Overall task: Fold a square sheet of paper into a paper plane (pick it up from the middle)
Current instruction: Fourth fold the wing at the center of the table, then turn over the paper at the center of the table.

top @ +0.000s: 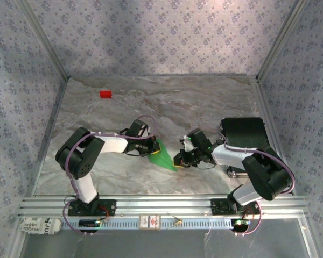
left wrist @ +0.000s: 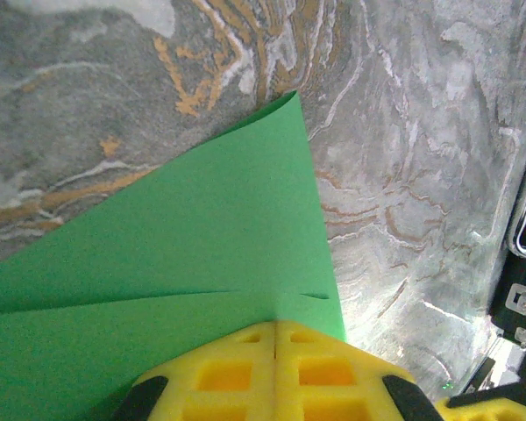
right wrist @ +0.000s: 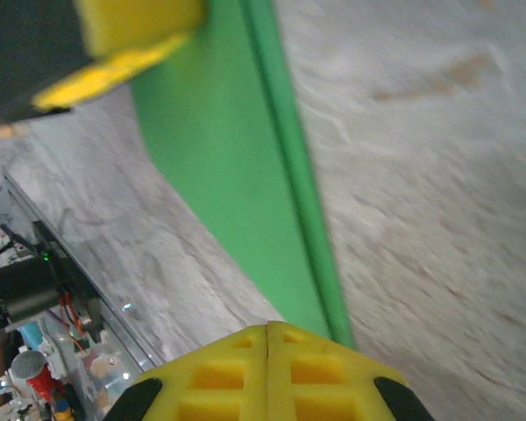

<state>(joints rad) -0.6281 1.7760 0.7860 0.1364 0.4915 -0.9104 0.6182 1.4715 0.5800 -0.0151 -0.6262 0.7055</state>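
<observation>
Folded green sheet of paper (top: 162,155) lies on the marbled table (top: 204,102), near its front and centre, between the two arms; from above it reads as a narrow triangle, its point toward the right arm. Left tool (top: 152,146) sits at the sheet's wide end. In the left wrist view its yellow fingers (left wrist: 228,377) are pressed together with no gap, tips down on the green surface (left wrist: 202,237), which shows a straight crease and tapers to a point further out. Right tool (top: 178,159) is at the pointed end – its fingers (right wrist: 219,377) likewise closed flush. The sheet (right wrist: 219,158) runs up to them with a doubled edge along one side; the view is blurred, so contact cannot be confirmed. A small red block (top: 105,94) rests well apart at the far left of the table. A black box (top: 243,131) stands beside the right arm.
</observation>
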